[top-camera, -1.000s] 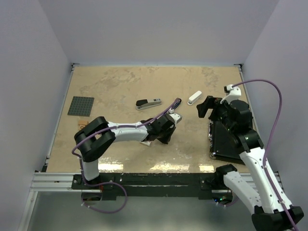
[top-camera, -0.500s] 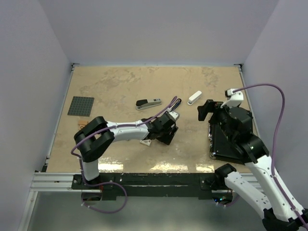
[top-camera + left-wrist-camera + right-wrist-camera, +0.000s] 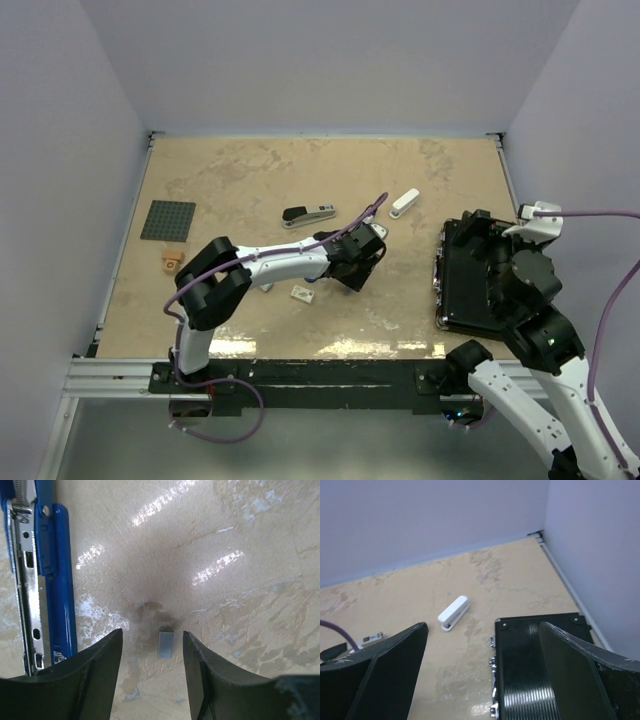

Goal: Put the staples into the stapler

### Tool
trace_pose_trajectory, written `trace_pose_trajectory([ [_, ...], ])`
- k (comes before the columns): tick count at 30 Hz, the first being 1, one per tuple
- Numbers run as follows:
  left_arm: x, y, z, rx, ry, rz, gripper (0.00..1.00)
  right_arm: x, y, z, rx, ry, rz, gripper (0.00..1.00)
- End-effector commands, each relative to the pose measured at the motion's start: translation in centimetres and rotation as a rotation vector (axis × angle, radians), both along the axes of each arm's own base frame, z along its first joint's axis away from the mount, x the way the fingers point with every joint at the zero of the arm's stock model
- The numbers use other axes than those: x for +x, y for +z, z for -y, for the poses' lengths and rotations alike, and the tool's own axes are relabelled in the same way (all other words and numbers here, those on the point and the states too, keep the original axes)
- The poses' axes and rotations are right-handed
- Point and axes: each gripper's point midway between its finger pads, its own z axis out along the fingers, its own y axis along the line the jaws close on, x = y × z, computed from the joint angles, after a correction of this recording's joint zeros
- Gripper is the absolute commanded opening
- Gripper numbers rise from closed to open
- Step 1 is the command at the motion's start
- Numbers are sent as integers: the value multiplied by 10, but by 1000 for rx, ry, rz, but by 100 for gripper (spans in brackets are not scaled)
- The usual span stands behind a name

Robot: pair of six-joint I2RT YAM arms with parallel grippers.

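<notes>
Grey and thin, the little strip of staples (image 3: 165, 645) lies flat on the table (image 3: 240, 555), right between the two fingers of the left gripper (image 3: 151, 635). Those fingers are spread apart and neither one touches the strip (it sits a bit closer to one finger than the other), so we think nothing is pinched. The strip's long side points straight out from the hand, the same way the fingers point. Just past the finger that is farther from the strip we see the blue stapler (image 3: 55, 580), lying open with its shiny metal rail (image 3: 27, 580) facing up. That rail runs the same way as the strip. So we think the next move is a pinch across the strip's thin sides, then a short carry sideways to the rail, with hardly any turning. The small whitish box (image 3: 303, 293) lies back beside the arm. The right gripper (image 3: 482, 626) is spread wide, holds nothing, and hangs above the black case (image 3: 540, 665), well apart from the strip, so the left arm is much nearer.
</notes>
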Motion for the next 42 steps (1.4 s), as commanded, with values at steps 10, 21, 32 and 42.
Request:
trace_pose_trajectory([
  [10, -11, -13, 6, 97, -94, -48, 48, -20, -7, 41, -16, -179, 152, 98],
  [21, -9, -22, 9, 144, -117, -59, 40, -21, -9, 41, -10, -173, 160, 98],
  [32, -22, -34, 0, 194, -107, -132, 34, -20, -8, 38, -9, -156, 163, 98],
  [42, -23, -41, -1, 219, -102, -147, 27, -18, -9, 34, -18, -137, 160, 98],
])
